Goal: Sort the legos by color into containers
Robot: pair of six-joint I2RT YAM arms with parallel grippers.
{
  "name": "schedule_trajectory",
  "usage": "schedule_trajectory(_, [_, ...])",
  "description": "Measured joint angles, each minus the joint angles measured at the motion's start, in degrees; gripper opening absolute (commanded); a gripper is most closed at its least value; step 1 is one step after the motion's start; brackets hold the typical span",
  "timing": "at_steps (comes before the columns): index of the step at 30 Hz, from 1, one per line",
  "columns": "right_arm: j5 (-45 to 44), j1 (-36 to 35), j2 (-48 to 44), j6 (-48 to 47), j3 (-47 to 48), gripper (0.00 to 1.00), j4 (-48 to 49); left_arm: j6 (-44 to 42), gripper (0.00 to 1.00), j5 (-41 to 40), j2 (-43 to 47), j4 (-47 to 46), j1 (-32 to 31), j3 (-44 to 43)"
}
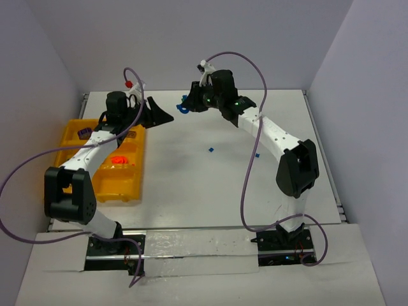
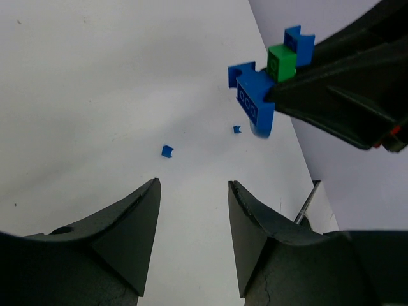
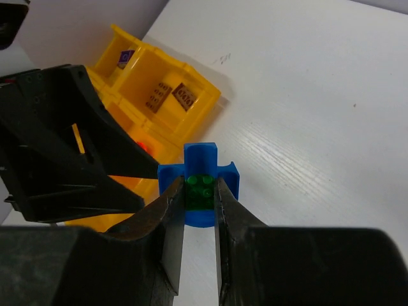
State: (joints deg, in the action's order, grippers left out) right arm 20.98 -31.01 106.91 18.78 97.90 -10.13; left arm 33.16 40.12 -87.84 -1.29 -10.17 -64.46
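Observation:
My right gripper (image 1: 188,104) (image 3: 199,185) is shut on a green brick (image 3: 199,191) that sits stuck on a blue cross-shaped lego piece (image 3: 201,156), held above the far middle of the table. In the left wrist view the blue piece (image 2: 255,102) and green brick (image 2: 281,62) hang ahead at the upper right. My left gripper (image 1: 162,116) (image 2: 194,191) is open and empty, just left of them. The yellow-orange tray (image 1: 69,137) (image 3: 205,90) lies at the left, with orange-red legos (image 1: 119,160) and a purple brick (image 1: 83,132) in its bins.
Tiny blue bits lie loose on the white table (image 1: 210,150) (image 1: 258,153), and two show in the left wrist view (image 2: 167,151) (image 2: 237,129). Grey walls close the back and sides. My left arm reaches over the tray.

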Motion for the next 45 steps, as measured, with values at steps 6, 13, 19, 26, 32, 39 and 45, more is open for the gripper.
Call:
schedule_trajectory(6, [-3.72,-0.79,0.00,1.82,0.42,0.00,-2.30,2.68,0.49,-0.26,-3.52,-3.18,-1.03,-2.96])
schedule_trajectory(13, [-6.22,-1.43,0.20,2.84,0.75,0.00,-4.57,5.35,0.55,1.38,-3.96,-8.09,-2.24,-3.18])
schedule_trajectory(19, [-6.59,-1.79,0.33,2.84,1.22,0.00,-5.21,6.19,0.56,2.11,-4.02,-9.97,-3.83,-3.18])
schedule_trajectory(26, [-6.44,-2.10,0.33,2.80,1.21,0.00,-5.20,6.29,0.49,1.79,-6.55,-9.89,-4.55,-5.93])
schedule_trajectory(32, [-6.57,-2.11,0.31,2.39,0.89,0.00,-4.98,6.04,0.24,1.04,-7.90,-8.97,-4.55,-7.12])
schedule_trajectory(39, [-7.59,-2.11,0.09,2.12,0.36,0.00,-4.67,5.85,0.00,0.11,-8.59,-8.06,-4.49,-7.70])
schedule_trajectory(45, [-8.22,-2.14,0.09,2.12,0.32,0.00,-4.78,5.06,0.00,-0.89,-8.62,-7.35,-4.75,-7.82])
